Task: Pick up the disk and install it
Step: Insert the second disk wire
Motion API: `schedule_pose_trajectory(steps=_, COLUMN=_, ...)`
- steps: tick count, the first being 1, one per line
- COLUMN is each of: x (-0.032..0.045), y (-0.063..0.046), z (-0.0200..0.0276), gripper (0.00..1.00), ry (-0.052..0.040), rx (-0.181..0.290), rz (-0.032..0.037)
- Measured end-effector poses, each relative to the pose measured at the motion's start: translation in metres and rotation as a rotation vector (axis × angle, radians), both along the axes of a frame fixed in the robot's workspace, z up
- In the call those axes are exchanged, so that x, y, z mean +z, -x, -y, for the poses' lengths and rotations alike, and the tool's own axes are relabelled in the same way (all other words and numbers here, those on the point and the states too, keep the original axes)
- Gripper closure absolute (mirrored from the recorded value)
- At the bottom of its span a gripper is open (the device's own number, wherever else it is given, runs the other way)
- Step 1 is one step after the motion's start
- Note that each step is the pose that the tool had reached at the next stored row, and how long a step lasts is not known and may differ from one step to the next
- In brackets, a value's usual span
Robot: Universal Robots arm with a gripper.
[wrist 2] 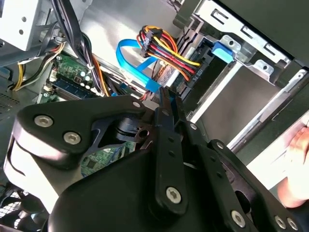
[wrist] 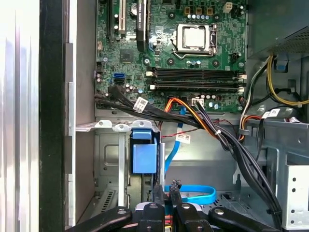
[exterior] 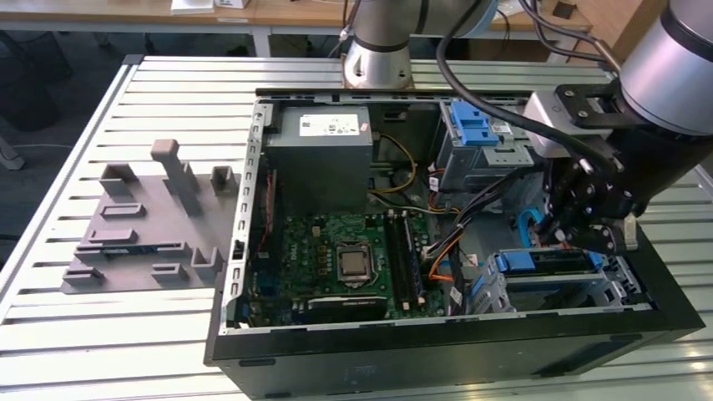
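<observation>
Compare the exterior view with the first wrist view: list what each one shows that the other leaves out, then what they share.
Exterior view: the grey fixture plate beside the computer case, and the arm's base behind it.

First wrist view: white tags on the black cables and a small blue socket on the board.

Shared: the motherboard with its processor socket, the blue latch on the drive cage, and the gripper inside the case next to that cage.
</observation>
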State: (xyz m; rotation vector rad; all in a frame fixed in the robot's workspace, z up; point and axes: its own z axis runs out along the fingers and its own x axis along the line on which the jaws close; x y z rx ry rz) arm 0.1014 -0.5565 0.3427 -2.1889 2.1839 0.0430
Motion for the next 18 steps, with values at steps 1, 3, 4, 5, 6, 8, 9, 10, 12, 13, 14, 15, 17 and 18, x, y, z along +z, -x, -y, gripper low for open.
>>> schedule_pose_trajectory(steps=1, x=-0.0002, y=0.0000, z=0.0006, gripper=0.84, ry=0.0000, rx=0.000, rz=0.0000)
schedule_pose_trajectory(steps=3, x=-0.0007, y=0.0000, z=0.0018, gripper=0.84, ry=0.0000, rx=0.000, rz=0.0000)
schedule_pose_trajectory(steps=4, x=-0.0009, y=0.0000, z=0.0026, gripper=0.84, ry=0.0000, rx=0.000, rz=0.0000)
schedule_pose_trajectory(steps=5, x=-0.0011, y=0.0000, z=0.0035, gripper=0.84, ry=0.0000, rx=0.000, rz=0.0000)
schedule_pose_trajectory(steps=6, x=-0.0013, y=0.0000, z=0.0044, gripper=0.84, ry=0.0001, rx=0.000, rz=0.0000)
schedule_pose_trajectory(steps=8, x=-0.0016, y=0.0000, z=0.0059, gripper=0.84, ry=-0.0001, rx=0.000, rz=0.0000)
schedule_pose_trajectory(steps=9, x=-0.0018, y=0.0000, z=0.0064, gripper=0.84, ry=-0.0001, rx=0.000, rz=0.0000)
schedule_pose_trajectory(steps=10, x=-0.0020, y=0.0000, z=0.0069, gripper=0.84, ry=0.0000, rx=0.000, rz=0.0000)
schedule_pose_trajectory(steps=12, x=-0.0026, y=0.0000, z=0.0077, gripper=0.84, ry=-0.0001, rx=0.000, rz=0.0000)
schedule_pose_trajectory(steps=13, x=-0.0030, y=-0.0001, z=0.0079, gripper=0.84, ry=-0.0001, rx=0.000, rz=0.0000)
schedule_pose_trajectory(steps=14, x=-0.0033, y=-0.0002, z=0.0080, gripper=0.84, ry=-0.0001, rx=0.000, rz=0.0000)
schedule_pose_trajectory(steps=15, x=-0.0036, y=-0.0004, z=0.0082, gripper=0.84, ry=-0.0001, rx=0.000, rz=0.0000)
schedule_pose_trajectory(steps=17, x=-0.0041, y=-0.0008, z=0.0086, gripper=0.84, ry=-0.0001, rx=0.000, rz=0.0000)
schedule_pose_trajectory(steps=18, x=-0.0044, y=-0.0010, z=0.0089, gripper=0.84, ry=0.0000, rx=0.000, rz=0.0000)
